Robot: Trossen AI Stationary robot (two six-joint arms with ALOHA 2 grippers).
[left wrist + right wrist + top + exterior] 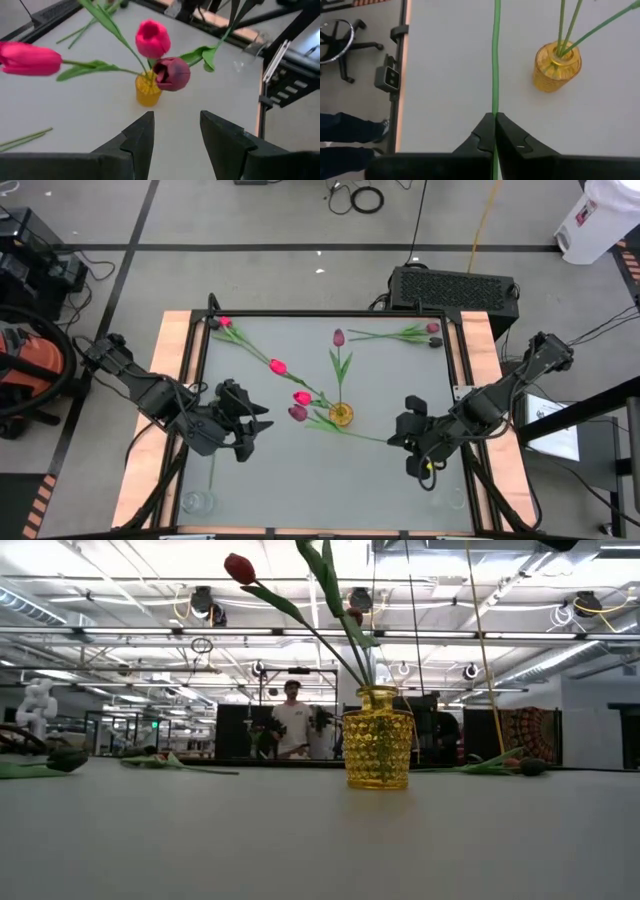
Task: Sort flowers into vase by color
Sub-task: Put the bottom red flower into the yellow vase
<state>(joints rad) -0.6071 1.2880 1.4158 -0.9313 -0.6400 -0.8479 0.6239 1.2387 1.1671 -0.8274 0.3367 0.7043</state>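
Seen from above, the two arms sit nearest the lens. The left gripper [258, 430] hangs over the table [260, 480] on the left of the yellow vase [341, 415], its jaws apart and holding nothing. The right gripper [412, 442] hangs on the vase's other side, pinched on a long green stem [345, 431] that runs from it toward the vase. The vase stands near the table's middle with several tulips in it: pink heads [278, 366] leaning out to its left and a maroon head [338, 337] beyond it. Two loose tulips lie in the far left corner, two more near the far right corner.

The low view shows what the overhead one cannot: the vase [378, 752] is knobbly amber glass, upright, with stems fanning up and a red head [239, 568] high to its left. Loose flowers lie flat on either side of it, and a person [292, 720] stands in the room behind it. Neither gripper shows here.

The left wrist view shows its own two fingers [142, 137] well apart, empty, aimed at the vase [147, 90], with a dark maroon head [172, 74] and two pink heads [152, 38] around it.

The right wrist view alone shows the grip: the fingers [480, 135] are closed tight on the thin stem [496, 60], which passes beside the vase [557, 67], not in it.
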